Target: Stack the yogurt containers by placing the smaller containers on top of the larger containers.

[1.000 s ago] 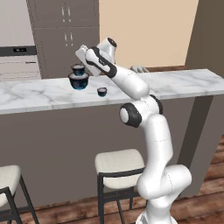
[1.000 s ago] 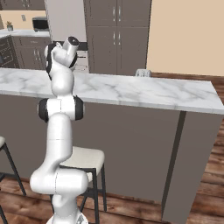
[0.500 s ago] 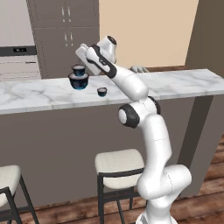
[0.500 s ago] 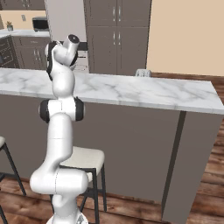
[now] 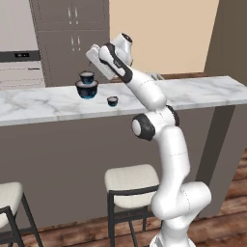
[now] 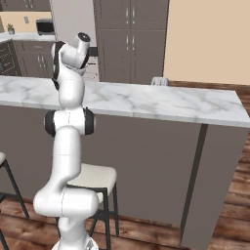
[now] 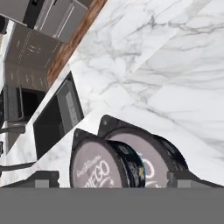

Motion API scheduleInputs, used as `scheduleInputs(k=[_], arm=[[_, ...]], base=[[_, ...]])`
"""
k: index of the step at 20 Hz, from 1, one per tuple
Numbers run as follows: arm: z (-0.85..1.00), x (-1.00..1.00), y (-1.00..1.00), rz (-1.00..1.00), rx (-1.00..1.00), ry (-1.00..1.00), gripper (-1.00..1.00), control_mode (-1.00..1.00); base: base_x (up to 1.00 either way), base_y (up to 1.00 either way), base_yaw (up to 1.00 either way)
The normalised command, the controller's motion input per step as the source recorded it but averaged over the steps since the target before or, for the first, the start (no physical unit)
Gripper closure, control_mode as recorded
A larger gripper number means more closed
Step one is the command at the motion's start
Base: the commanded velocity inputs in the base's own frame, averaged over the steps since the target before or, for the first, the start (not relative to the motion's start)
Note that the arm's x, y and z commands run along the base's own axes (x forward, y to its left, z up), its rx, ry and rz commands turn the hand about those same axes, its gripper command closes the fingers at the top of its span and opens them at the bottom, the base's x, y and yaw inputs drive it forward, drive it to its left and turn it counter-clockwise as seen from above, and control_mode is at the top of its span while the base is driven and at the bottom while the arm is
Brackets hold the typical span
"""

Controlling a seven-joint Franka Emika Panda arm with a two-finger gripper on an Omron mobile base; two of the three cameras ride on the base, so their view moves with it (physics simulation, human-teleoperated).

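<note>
1. The fingers (image 7: pixel 111 177) are standing spread wide apart, one dark tip at each lower corner of the hand view, gripping nothing.
2. Between the two tips, the medium yogurt container (image 7: pixel 105 164) is sitting on top of the large yogurt container (image 7: pixel 151 153), its pale printed lid facing the camera; I cannot tell whether either tip is touching it.
3. The arm is rising from the base, bending at its dark elbow and reaching up and over the marble surface (image 5: pixel 38 106), with the hand tilting down just beside the stacked pair (image 5: pixel 87 86).
4. The small yogurt container (image 5: pixel 112 101) is standing alone on the surface, near the stack and below the forearm.
5. Beyond the fingers, more pale marble is stretching away toward dark cabinets (image 7: pixel 41 17).
</note>
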Motion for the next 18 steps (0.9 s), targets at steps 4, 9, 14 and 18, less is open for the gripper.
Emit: scheduleInputs(k=[4, 9, 14, 18], arm=[[0.03, -0.85, -0.43, -0.12, 0.03, 0.0, -1.0, -1.0], [0.0, -1.0, -0.56, -0.08, 0.03, -0.05, -1.0, -1.0], [-0.05, -1.0, -0.41, 0.0, 0.03, -0.18, -1.0, -1.0], [-0.25, -1.0, -0.31, 0.04, 0.04, -0.23, -1.0, -1.0]], base=[[0.0, 0.0, 0.0], [0.0, 0.0, 0.0], [0.0, 0.0, 0.0], [0.0, 0.0, 0.0]])
